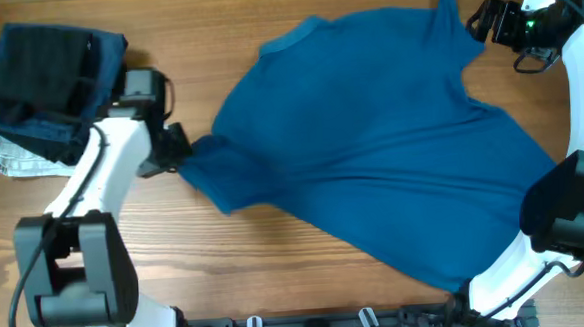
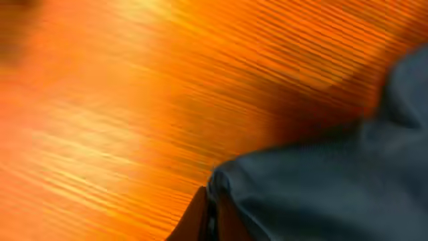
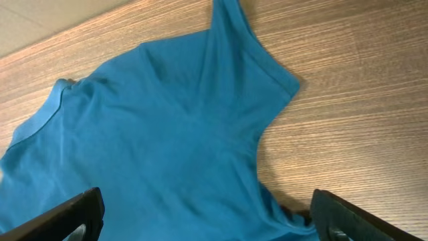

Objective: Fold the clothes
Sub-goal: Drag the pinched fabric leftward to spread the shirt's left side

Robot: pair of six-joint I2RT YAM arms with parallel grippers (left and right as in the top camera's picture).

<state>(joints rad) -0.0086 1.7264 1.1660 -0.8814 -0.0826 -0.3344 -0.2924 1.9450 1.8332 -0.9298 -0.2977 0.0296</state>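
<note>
The clothes (image 1: 371, 149), a mid-blue T-shirt, lie spread flat across the middle of the wooden table with the collar toward the far side. My left gripper (image 1: 184, 149) is shut on the edge of the shirt's left sleeve. In the left wrist view the pinched fingers (image 2: 210, 213) hold the fold of the blue sleeve (image 2: 321, 187) just above the wood. My right gripper (image 1: 477, 19) hovers open at the far right over the other sleeve. In the right wrist view its gripper (image 3: 207, 224) stands wide, both fingers astride the shirt (image 3: 160, 140), holding nothing.
A pile of dark navy and black folded garments (image 1: 42, 81) sits at the far left corner on a whitish patterned cloth (image 1: 11, 158). Bare wooden table (image 1: 228, 277) shows in front of the shirt. The arm bases stand along the near edge.
</note>
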